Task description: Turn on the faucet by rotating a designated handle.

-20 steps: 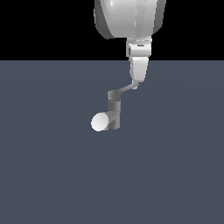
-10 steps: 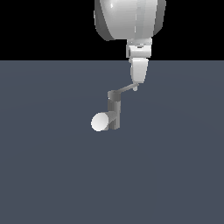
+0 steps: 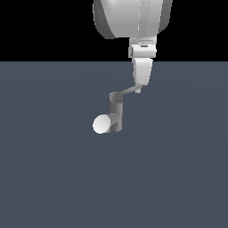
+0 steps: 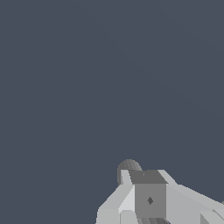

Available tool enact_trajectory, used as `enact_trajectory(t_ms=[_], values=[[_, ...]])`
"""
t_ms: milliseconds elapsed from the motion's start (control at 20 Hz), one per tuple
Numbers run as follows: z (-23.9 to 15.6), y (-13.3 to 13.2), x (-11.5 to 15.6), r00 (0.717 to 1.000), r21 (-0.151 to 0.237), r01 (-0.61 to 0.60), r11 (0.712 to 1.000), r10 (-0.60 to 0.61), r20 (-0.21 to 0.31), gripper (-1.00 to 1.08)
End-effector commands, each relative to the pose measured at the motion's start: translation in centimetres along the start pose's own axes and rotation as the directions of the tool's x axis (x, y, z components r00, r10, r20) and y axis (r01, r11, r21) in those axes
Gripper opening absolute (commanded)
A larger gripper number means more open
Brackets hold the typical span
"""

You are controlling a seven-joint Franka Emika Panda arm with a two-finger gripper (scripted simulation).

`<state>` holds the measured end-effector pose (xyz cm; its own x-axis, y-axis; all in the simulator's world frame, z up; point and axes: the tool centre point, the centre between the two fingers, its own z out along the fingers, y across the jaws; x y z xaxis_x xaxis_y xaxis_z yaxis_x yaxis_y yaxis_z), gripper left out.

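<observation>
The faucet point(image 3: 117, 114) is a small dark grey upright post with a short spout ending in a pale round face point(image 3: 101, 124). The thin grey handle point(image 3: 127, 91) sticks out from its top cap toward the exterior view's right. My gripper point(image 3: 139, 88) hangs from the white arm and its tip touches the handle's outer end. The fingers point(image 4: 150, 199) show no gap between them and hold nothing. In the wrist view a dark grey rounded part point(image 4: 127, 166) peeks out just beyond the fingers.
The faucet stands on a flat blue-grey floor point(image 3: 53, 178) that spreads out on all sides. The bulky white arm point(image 3: 133, 18) sits above and behind the faucet.
The gripper has shifted slightly and now hangs straighter at the handle's end. The handle and faucet look almost unchanged.
</observation>
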<state>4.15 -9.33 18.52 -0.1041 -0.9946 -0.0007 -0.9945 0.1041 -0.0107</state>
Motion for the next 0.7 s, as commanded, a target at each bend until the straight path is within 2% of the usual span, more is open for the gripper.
enact_trajectory(t_ms=[0, 600, 650], values=[[0.3, 1.1, 0.3, 1.000, -0.011, -0.004, 1.000, 0.004, 0.000, -1.00], [0.3, 4.2, 0.5, 1.000, -0.011, -0.004, 1.000, 0.004, 0.000, -1.00], [-0.9, 2.9, -0.5, 1.000, 0.020, 0.012, 1.000, -0.012, 0.005, -1.00]])
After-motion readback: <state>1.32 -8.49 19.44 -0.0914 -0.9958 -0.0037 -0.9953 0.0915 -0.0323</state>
